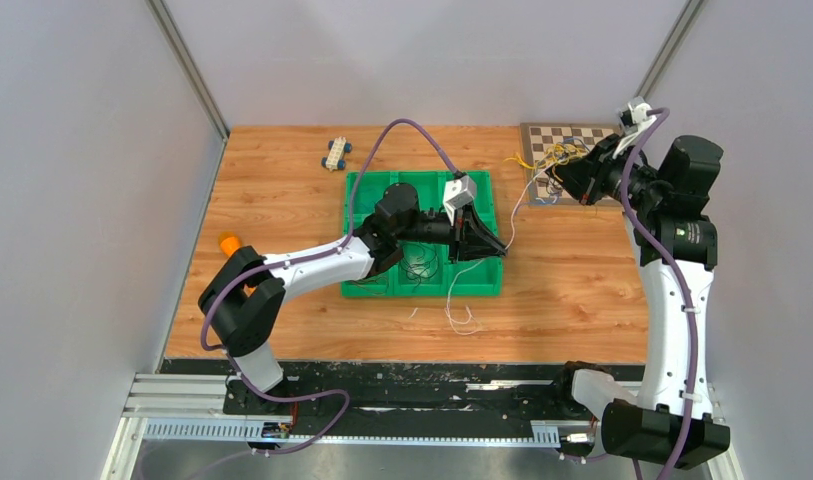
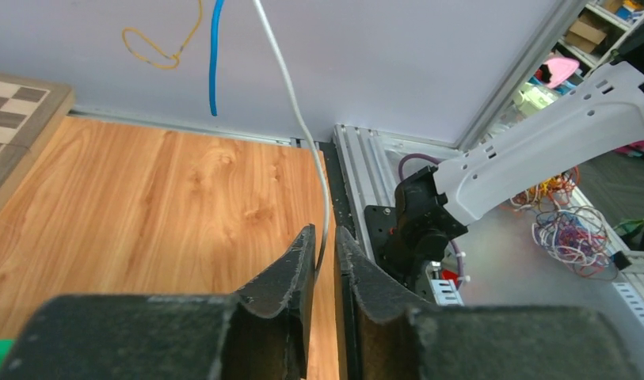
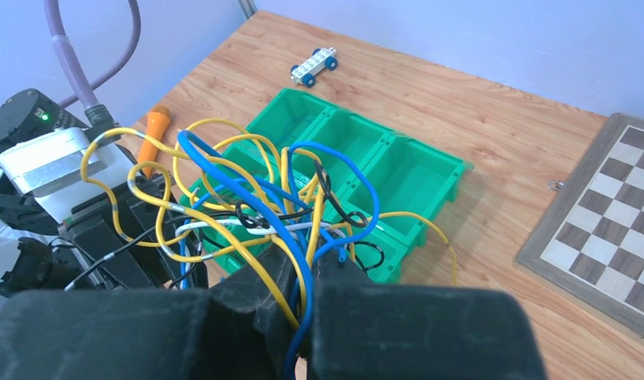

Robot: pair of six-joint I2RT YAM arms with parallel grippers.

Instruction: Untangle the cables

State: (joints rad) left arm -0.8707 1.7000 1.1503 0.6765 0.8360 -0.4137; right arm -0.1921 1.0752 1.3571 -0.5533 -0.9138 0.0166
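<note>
My right gripper (image 1: 560, 172) is held up over the near edge of the chessboard, shut on a tangle of cables (image 3: 255, 190): yellow, blue, black and white wires looping out of its fingers (image 3: 263, 293). A white cable (image 1: 514, 215) runs from that tangle down to my left gripper (image 1: 490, 244) at the right edge of the green tray (image 1: 367, 195). In the left wrist view the jaws (image 2: 325, 245) are closed on this white cable (image 2: 299, 119). Its loose end lies on the table (image 1: 458, 318). A few black cables (image 1: 419, 266) lie in the tray.
A small toy car (image 1: 336, 153) stands behind the tray. An orange object (image 1: 229, 243) lies at the table's left. The chessboard (image 1: 542, 136) is at the back right. A blue cable (image 2: 215, 55) and a yellow loop (image 2: 156, 47) hang in front of the left wrist camera.
</note>
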